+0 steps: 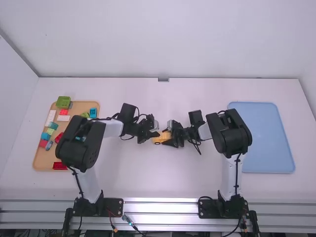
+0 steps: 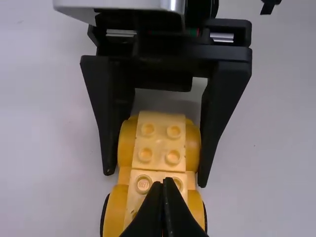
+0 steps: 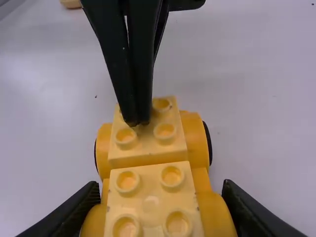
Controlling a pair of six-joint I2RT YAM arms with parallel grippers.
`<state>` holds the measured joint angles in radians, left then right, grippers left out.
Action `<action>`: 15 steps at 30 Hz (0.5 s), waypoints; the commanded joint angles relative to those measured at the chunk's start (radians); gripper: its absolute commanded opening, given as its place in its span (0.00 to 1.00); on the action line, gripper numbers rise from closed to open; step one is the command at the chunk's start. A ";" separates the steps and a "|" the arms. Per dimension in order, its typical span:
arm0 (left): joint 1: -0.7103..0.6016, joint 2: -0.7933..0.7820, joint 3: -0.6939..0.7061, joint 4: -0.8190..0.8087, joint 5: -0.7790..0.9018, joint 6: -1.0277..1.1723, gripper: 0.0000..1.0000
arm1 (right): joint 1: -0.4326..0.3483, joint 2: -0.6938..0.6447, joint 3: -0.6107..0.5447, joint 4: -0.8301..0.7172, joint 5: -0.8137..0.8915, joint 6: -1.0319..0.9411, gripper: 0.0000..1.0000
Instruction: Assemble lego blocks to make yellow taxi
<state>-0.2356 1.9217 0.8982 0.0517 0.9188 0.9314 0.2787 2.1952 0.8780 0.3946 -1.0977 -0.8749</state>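
Jaws on the left gripper (image 1: 158, 132) are brought together, with nothing pinched between the tips. They are placed over the studs (image 3: 165, 131) at one end of the taxi (image 1: 157, 140) (whether the studs are actually touched cannot be told). By the right gripper (image 1: 169, 138) the other end of the taxi is held, its jaws set apart with one on each side and the yellow body clasped between.

The taxi is held near the middle of the table (image 1: 133, 173), between the two arms. Pale yellow tops are seen on it, flanked by rounded sides of a deeper yellow; at the end under the left gripper, a black wheel (image 3: 208, 143) is partly shown. A step is formed between the two studded tops, and the higher one is at the end under the left gripper.

On the left, a tan tray (image 1: 43, 160) is laid, with small blocks in several colours spread over it; a green block (image 1: 63, 102) is set at its far edge and a red block (image 1: 59, 166) at its near edge. On the right, beyond the right arm, a blue tray (image 1: 269, 143) is laid flat.
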 commanded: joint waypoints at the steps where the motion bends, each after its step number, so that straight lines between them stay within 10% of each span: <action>1: 0.001 0.046 0.000 -0.014 -0.018 -0.007 0.02 | -0.006 0.017 0.013 -0.006 -0.006 0.014 0.40; 15: 0.000 0.145 0.002 -0.019 -0.101 0.007 0.02 | -0.004 0.017 0.023 -0.011 -0.005 0.015 0.40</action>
<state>-0.2337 1.9862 0.9295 0.0631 0.9844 0.9279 0.2726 2.1952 0.8780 0.3920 -1.0969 -0.8860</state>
